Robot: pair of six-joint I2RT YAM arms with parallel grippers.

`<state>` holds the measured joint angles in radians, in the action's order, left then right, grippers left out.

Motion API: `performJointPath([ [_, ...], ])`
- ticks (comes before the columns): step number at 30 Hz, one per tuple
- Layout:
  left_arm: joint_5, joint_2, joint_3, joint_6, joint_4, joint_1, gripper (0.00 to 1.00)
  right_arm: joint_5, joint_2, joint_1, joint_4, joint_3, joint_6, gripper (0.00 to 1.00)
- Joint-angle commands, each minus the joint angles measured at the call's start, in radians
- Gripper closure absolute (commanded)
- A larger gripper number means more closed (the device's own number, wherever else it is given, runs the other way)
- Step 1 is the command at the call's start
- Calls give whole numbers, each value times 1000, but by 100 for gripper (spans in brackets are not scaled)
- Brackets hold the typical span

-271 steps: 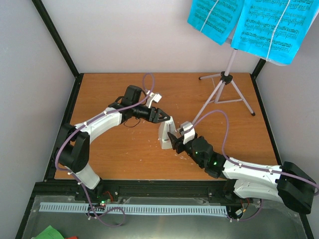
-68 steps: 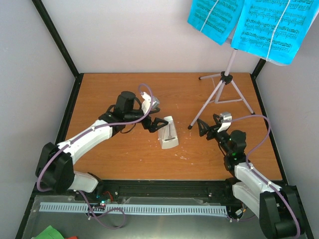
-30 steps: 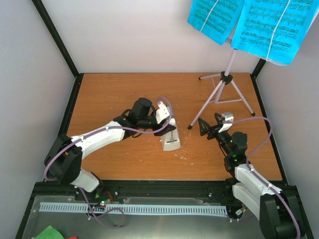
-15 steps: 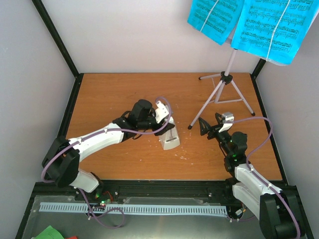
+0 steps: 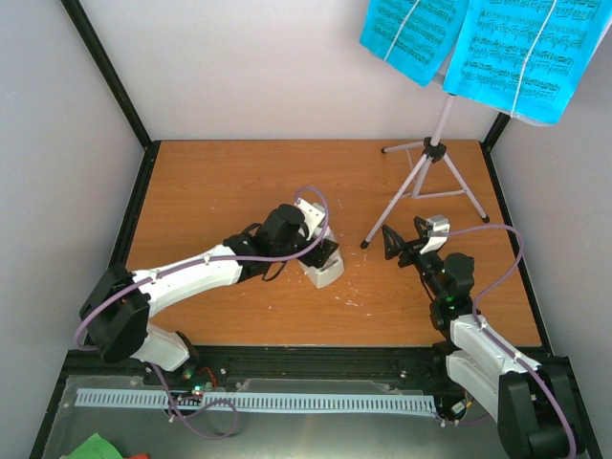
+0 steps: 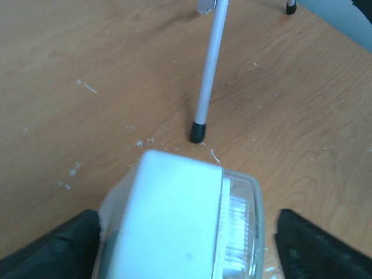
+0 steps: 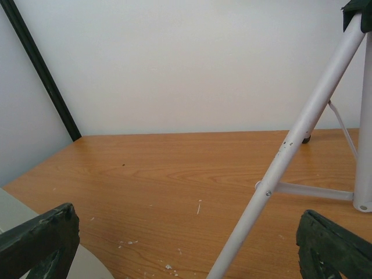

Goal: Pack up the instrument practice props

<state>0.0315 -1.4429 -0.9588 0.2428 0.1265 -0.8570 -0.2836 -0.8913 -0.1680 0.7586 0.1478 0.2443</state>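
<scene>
The white metronome (image 5: pixel 326 271) with its clear cover lies on the wooden table, mid-centre. My left gripper (image 5: pixel 320 256) is right over it. In the left wrist view the metronome (image 6: pixel 174 221) fills the space between my fingers, and my left gripper (image 6: pixel 186 247) is open, with a gap showing on the right side. The lilac tripod music stand (image 5: pixel 429 153) stands at the back right, holding cyan sheet-music pages (image 5: pixel 521 53) high up. My right gripper (image 5: pixel 392 244) is open and empty beside the stand's near leg (image 7: pixel 279 174), which crosses between its fingers.
The stand's front leg foot (image 5: pixel 364 244) rests just right of the metronome and also shows in the left wrist view (image 6: pixel 197 132). Black frame posts and pale walls close in the table on three sides. White crumbs are scattered on the wood (image 5: pixel 354 304).
My left gripper has turned at the metronome, now straddling it. The metronome has shifted slightly. My right arm pulled back from it earlier and has since stayed still.
</scene>
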Motion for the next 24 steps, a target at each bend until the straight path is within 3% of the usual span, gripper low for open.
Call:
performJointPath([
  [1, 73, 23, -21, 62, 23, -14, 6, 8, 1, 5, 10, -8, -13, 0],
  [3, 79, 57, -20, 57, 26, -14, 1, -5, 4, 4, 13, -7, -11, 0],
  [8, 78, 153, -39, 45, 71, 18, 0, -32, 5, 4, -56, 35, 11, 0],
  [12, 144, 227, -68, 10, 116, 162, 1, -48, -10, -56, -130, 76, -18, 0],
  [18, 287, 320, -17, 36, 44, 493, 1, 154, 10, -384, -277, 87, -51, 0],
  [21, 264, 327, -5, 22, 42, 558, 1, 290, -3, -554, -299, 56, -22, 0],
  [24, 144, 340, 9, -44, 10, 561, 0, 475, -69, -713, -365, 68, -21, 0],
])
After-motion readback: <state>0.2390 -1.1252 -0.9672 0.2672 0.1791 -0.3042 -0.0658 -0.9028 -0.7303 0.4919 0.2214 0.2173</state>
